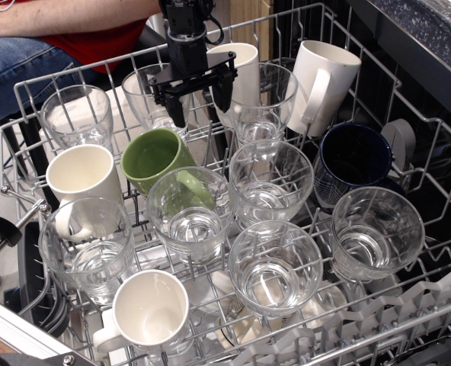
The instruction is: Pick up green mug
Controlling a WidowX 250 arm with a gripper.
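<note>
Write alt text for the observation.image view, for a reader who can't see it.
A robot gripper, fingers spread, hangs above a dishwasher rack, just behind the green mug. The mug lies tilted among clear glasses, cream mugs and a dark navy mug.
</note>
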